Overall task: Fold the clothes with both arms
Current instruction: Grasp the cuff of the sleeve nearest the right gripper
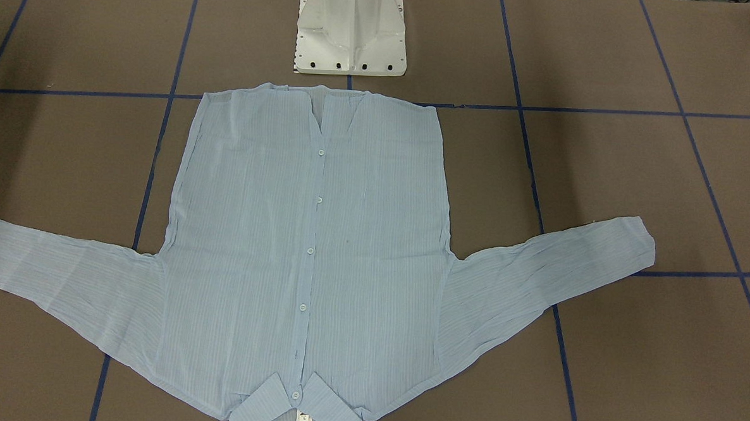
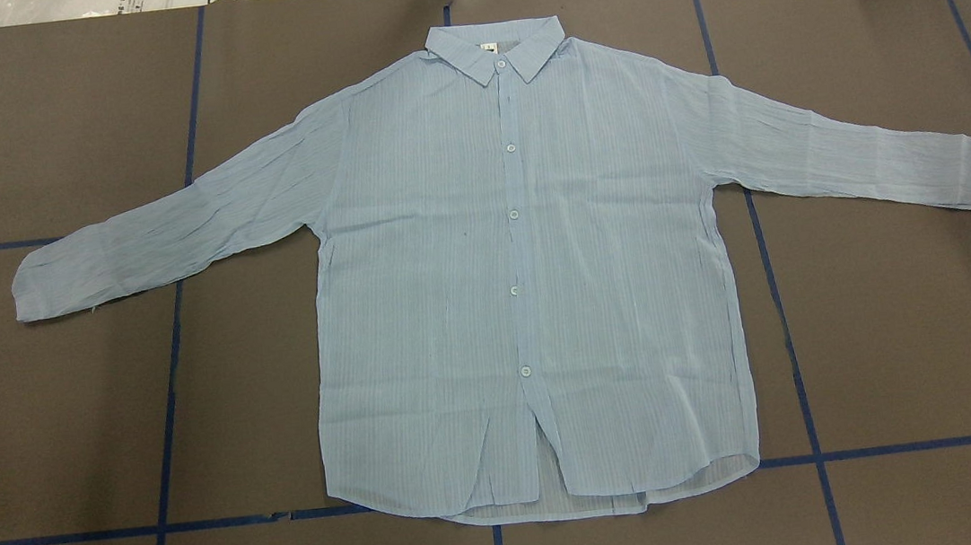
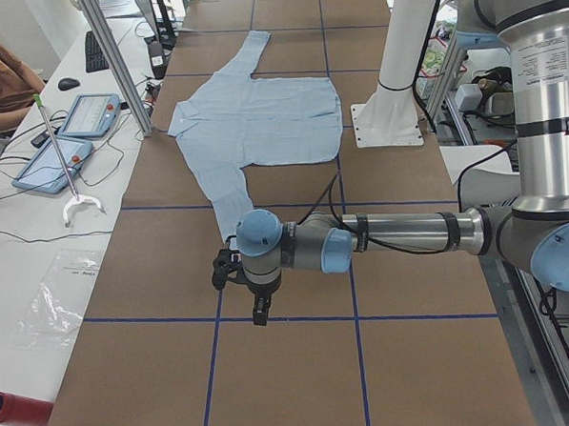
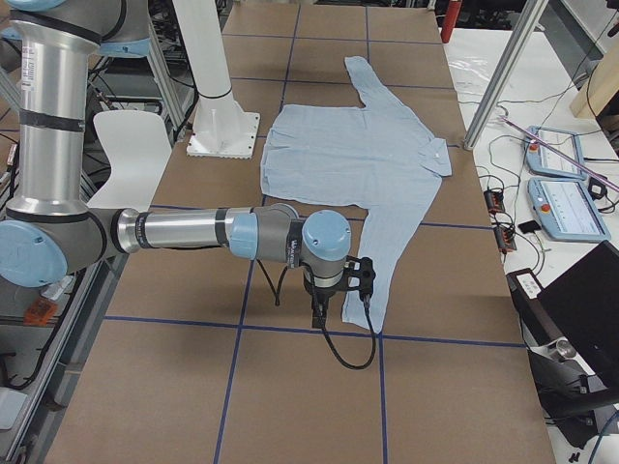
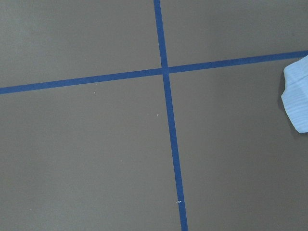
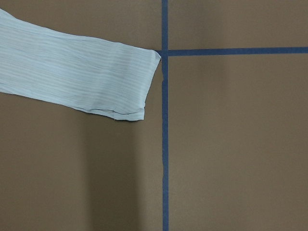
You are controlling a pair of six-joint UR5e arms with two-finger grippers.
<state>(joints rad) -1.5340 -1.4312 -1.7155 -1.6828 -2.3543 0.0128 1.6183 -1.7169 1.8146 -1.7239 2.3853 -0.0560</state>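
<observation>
Brown paper-covered table, blue tape grid. Shirt flat, centred, buttons up, sleeves spread, collar far from pedestal. Left gripper and right gripper hover just beyond cuffs; whether fingers spread or pressed together, cannot tell. Likely next: pinch both cuffs at once, lift low, lay sleeves evenly across chest. Collar tag too small to read.

The left arm is a silver tube between rounded grey joints with light blue caps. It has black bands and a thin black cable arching over it, and the left tool is black. The right arm looks alike, with a black cable looping under the black right tool. At top centre, the flared white pedestal has a plate edged with dark bolt holes.
</observation>
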